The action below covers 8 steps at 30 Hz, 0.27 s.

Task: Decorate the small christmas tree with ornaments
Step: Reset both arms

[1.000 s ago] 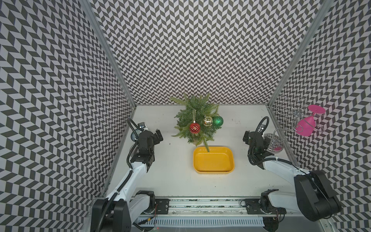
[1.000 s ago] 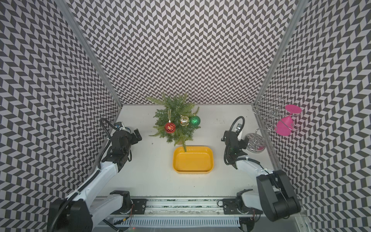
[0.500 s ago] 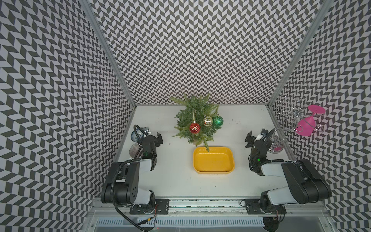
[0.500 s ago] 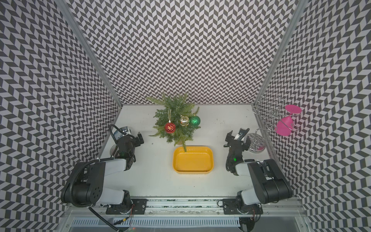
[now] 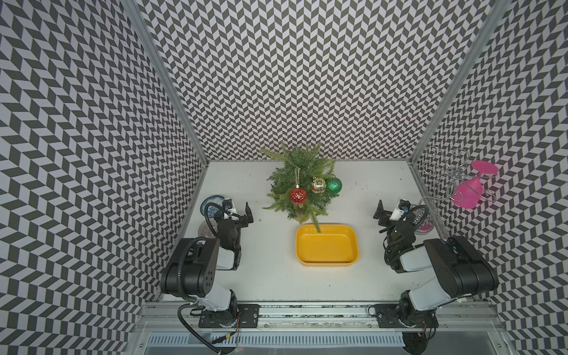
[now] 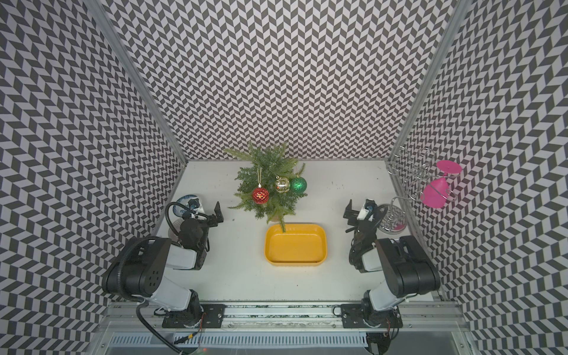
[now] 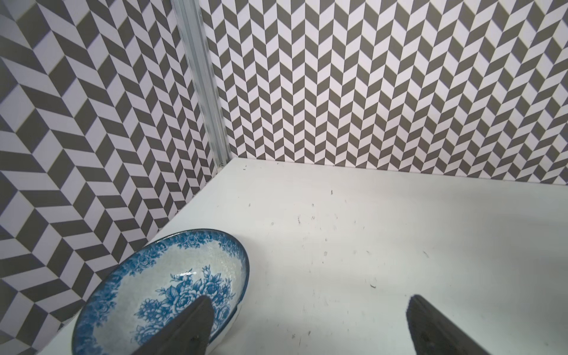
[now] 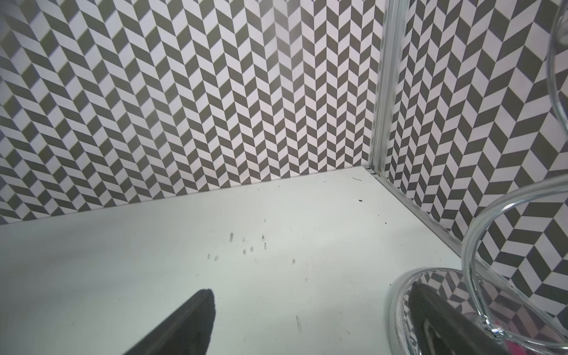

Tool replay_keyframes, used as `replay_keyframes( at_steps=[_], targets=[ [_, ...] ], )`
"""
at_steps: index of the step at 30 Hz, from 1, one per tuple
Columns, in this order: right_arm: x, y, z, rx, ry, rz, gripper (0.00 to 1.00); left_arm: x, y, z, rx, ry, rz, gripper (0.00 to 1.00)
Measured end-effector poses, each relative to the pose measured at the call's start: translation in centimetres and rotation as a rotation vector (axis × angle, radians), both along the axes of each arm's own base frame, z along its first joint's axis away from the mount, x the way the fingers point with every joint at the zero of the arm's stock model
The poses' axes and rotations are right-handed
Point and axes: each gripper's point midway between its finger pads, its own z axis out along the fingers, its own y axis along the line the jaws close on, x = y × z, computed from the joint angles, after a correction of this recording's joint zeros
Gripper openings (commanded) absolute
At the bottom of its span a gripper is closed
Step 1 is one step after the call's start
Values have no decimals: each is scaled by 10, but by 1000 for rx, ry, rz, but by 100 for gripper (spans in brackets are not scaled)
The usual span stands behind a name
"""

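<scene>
The small christmas tree (image 5: 302,170) (image 6: 270,167) stands upright at the back middle of the table. Three ornaments hang on its near side in both top views: a red one (image 5: 298,196) (image 6: 260,195), a gold one (image 5: 318,185) and a green one (image 5: 333,185). My left gripper (image 5: 239,214) (image 7: 309,302) hovers at the left, open and empty, one finger over a bowl. At the right, my right gripper (image 5: 382,218) (image 8: 310,293) is open and empty too. Both are well apart from the tree.
An empty yellow tray (image 5: 327,246) lies in front of the tree, with one branch tip over its far rim. A blue-patterned bowl (image 7: 159,276) (image 5: 212,204) sits by the left wall. A wire rack (image 5: 442,178) (image 8: 399,301) holding a pink wine glass (image 5: 468,192) stands at the right wall.
Both arms have changed their bend, the left gripper has come down a little, and the grippers have stayed open. The tree, ornaments and tray have not moved.
</scene>
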Motion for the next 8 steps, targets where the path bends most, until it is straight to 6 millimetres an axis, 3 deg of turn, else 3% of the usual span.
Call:
replay_keyframes(
  at_steps=[8],
  targets=[
    [0,2,-5,-1,20,13,99,0,-6,5,8,-18,-18,100]
  ],
)
